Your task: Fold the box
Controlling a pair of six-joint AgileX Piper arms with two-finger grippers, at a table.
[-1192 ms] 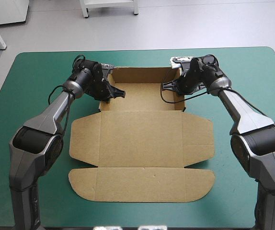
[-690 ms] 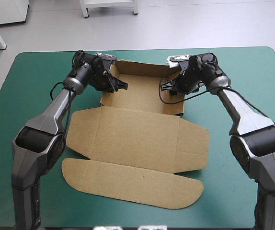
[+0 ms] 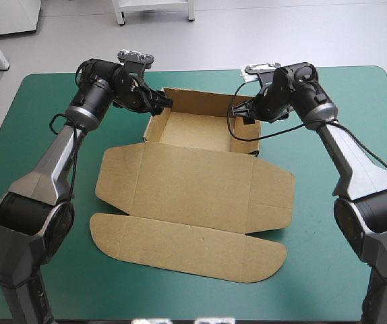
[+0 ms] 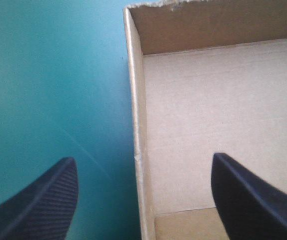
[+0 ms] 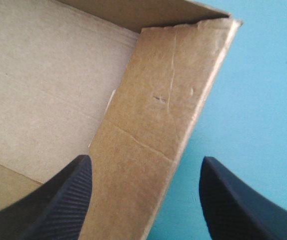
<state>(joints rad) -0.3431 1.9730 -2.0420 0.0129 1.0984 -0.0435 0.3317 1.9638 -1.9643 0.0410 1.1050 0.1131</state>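
A brown box (image 3: pixel 193 189) lies in the centre of the frame on a teal-green worktop (image 3: pixel 355 94). Its far part stands as an open tray with raised walls in the upper centre. The lid and its flaps lie flat toward the lower centre. The left end effector (image 3: pixel 162 102), at the tray's upper left corner, is open. Its black fingers straddle the left wall, one inside the tray and one over the worktop. The right end effector (image 3: pixel 242 112), at the tray's upper right, is open too, its fingers straddling the right wall.
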